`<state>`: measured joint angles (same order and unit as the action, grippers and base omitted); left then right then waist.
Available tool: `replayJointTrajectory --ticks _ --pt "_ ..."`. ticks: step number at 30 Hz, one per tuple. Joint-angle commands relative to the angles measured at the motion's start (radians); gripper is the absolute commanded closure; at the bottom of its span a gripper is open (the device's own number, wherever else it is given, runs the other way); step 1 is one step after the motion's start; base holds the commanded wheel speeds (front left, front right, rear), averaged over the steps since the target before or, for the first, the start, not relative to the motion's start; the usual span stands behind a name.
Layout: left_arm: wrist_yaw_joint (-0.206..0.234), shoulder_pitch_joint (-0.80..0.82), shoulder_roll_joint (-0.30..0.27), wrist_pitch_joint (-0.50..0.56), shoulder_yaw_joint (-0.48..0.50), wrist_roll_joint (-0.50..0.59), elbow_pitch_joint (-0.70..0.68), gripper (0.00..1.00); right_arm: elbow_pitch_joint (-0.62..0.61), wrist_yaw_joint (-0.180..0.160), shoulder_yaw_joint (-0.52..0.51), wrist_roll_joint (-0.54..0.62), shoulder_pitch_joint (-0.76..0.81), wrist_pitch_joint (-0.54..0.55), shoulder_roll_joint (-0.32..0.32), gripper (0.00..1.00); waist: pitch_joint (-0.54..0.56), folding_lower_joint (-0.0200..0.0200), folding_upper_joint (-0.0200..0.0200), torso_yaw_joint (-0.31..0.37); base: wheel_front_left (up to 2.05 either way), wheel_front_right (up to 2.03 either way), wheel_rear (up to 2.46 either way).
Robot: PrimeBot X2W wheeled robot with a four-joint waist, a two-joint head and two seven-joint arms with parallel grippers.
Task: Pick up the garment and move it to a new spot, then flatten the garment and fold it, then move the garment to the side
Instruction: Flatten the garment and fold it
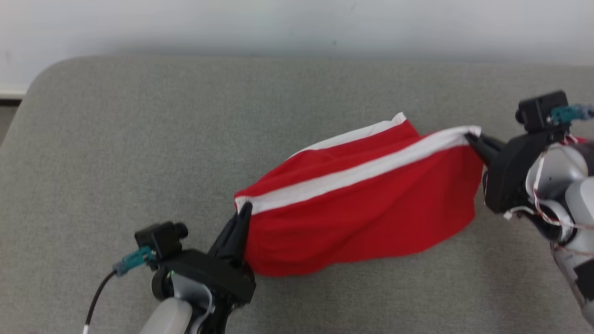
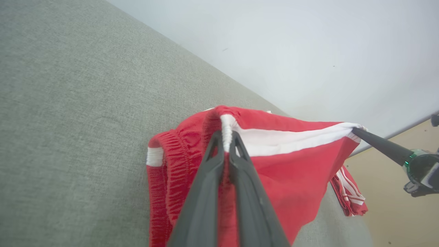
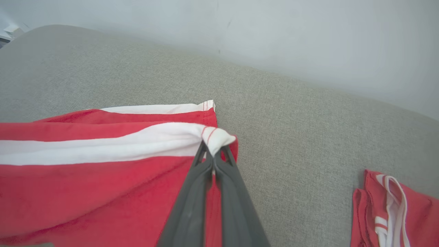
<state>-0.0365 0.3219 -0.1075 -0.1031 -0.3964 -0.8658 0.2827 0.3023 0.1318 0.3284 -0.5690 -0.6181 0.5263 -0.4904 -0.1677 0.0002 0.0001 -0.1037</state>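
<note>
Table [image 1: 139, 139]: grey cloth top. Wide bare stretch to the left and toward the wall [image 1: 278, 23]; rounded corner at far left.

Garment [image 1: 362, 218]: red with a white side stripe, strung between both arms mid-table. Top edge lifted, lower belly sagging and seemingly brushing the top.

Other garment [image 3: 387, 209]: folded, red and white, near the table's right edge, just beyond the right arm.

Left gripper [image 1: 244, 211]: jaws pressed together on the waistband at the stripe. Right gripper [image 1: 471, 138]: jaws pinching the hem end of the same stripe.

Judgement: flattening stage.
- Keep the stripe taut and both arms level.
- Lower so the sag lands first, then drag away from it so the layers spread.
- Room lies left and toward the wall. Avoid drifting right, where the other garment and the edge crowd in.
- Let go only once the cloth lies flat.
</note>
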Motion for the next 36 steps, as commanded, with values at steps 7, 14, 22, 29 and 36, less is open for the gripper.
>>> replayJointTrajectory --ticks 7,14,22,29,36 --pt "0.011 0.142 0.03 -0.038 -0.01 0.03 0.091 1.0 0.175 -0.003 0.085 0.015 -0.18 -0.111 0.005 1.0 -0.124 -0.0002 -0.0001 -0.064 0.0 0.0 0.0" --pt "0.003 0.213 0.045 -0.065 -0.038 0.028 0.162 0.04 0.332 -0.003 0.16 0.022 -0.28 -0.204 0.026 1.0 -0.137 -0.0002 -0.0001 -0.082 0.0 0.0 0.0" --pt "0.007 0.223 0.052 -0.121 -0.038 0.016 0.218 0.0 0.453 -0.003 0.218 -0.028 -0.306 -0.312 0.068 0.0 -0.091 -0.0002 -0.0001 -0.082 0.0 0.0 0.0" --pt "0.029 0.132 0.025 -0.161 0.034 0.08 0.188 0.0 0.497 -0.003 0.256 -0.128 -0.253 -0.326 0.052 0.0 -0.005 -0.0002 -0.0001 -0.075 0.0 0.0 0.0" --pt "0.048 -0.057 0.01 -0.162 0.199 0.282 -0.018 0.0 0.553 -0.003 0.255 -0.226 -0.182 -0.261 0.04 0.0 0.049 -0.0002 -0.0001 -0.083 0.0 0.0 0.0"
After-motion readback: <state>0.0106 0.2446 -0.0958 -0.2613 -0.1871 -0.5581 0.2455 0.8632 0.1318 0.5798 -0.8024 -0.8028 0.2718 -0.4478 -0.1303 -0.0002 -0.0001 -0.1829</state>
